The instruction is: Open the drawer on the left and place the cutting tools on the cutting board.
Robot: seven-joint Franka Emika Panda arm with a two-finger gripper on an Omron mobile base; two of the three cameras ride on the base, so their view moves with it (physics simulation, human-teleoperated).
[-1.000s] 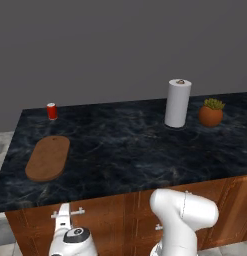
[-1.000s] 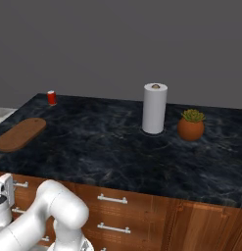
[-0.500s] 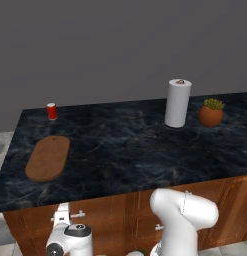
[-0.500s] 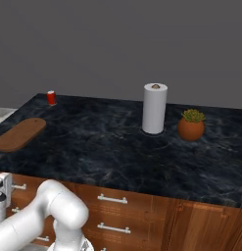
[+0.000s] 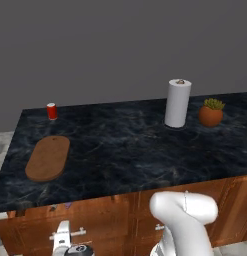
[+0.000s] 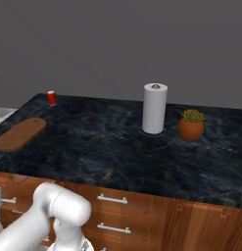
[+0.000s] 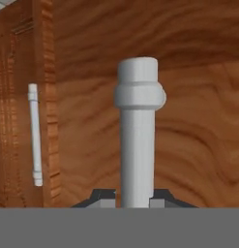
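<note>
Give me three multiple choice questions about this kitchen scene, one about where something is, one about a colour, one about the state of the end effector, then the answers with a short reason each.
1. Where does the cutting board lie?
A. On the counter's left part
B. Beside the potted plant
C. Inside a drawer

2. What colour is the small can near the counter's back edge?
A. Blue
B. Red
C. Green

3. What is the end effector doing?
A. Hanging open above the counter
B. Holding the paper towel roll
C. Shut on the drawer handle

Answers:
1. A, the left base view shows the board flat on the dark counter, far left of the potted plant.
2. B, it reads red in both base views.
3. C, the hand view shows the finger tips pressed against either side of the silver drawer handle, before the wooden drawer front.
</note>
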